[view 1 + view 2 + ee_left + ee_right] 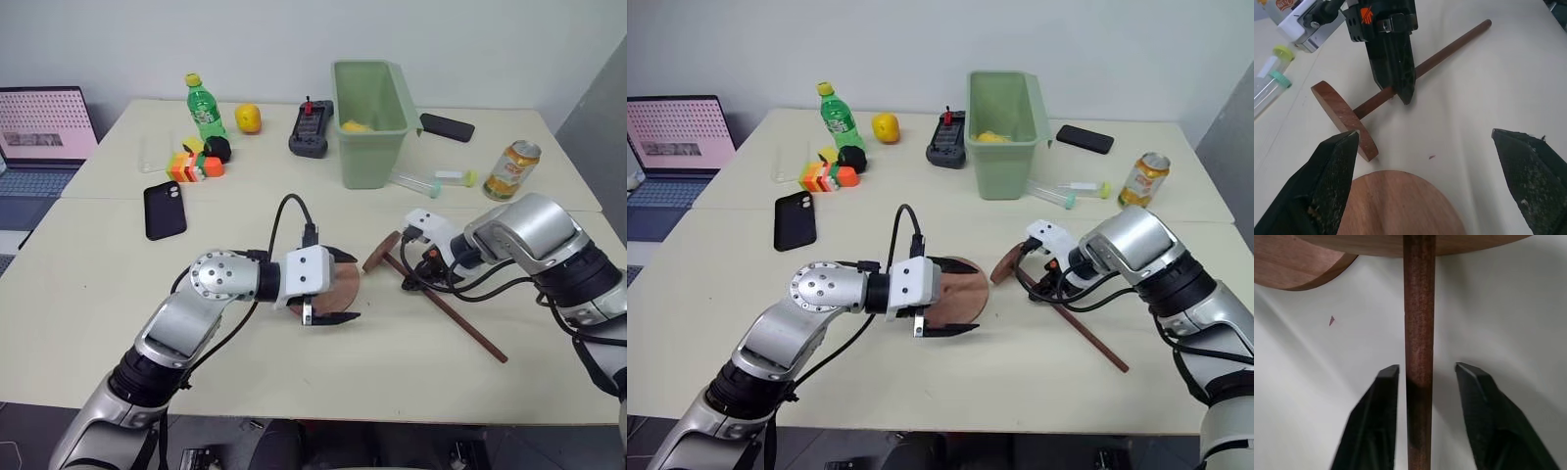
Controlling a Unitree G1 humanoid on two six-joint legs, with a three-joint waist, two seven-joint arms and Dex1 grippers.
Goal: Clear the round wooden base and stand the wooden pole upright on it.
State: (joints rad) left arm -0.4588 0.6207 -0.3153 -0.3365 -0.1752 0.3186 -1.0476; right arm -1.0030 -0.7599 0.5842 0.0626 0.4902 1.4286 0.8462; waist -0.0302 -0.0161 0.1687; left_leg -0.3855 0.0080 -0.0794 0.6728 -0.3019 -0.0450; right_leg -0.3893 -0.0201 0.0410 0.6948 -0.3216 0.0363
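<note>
Near the table's middle the right pincer (pixel 1422 377) straddles the stiff, light wooden pole (pixel 446 308) near its disc, fingers narrowed but not gripping; left pincer (pixel 1430 161) gapes wide over the round wooden base (pixel 965 291).

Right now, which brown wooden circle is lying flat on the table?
The round wooden base under the left gripper lies flat; the disc on the wooden pole stands on edge.

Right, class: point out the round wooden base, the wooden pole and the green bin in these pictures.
round wooden base (pixel 967 290): right eye view, on its bare right part beside the left pincer.
wooden pole (pixel 460 318): left eye view, on the middle of the rod lying on the table.
green bin (pixel 371 163): left eye view, on its front wall.
</note>
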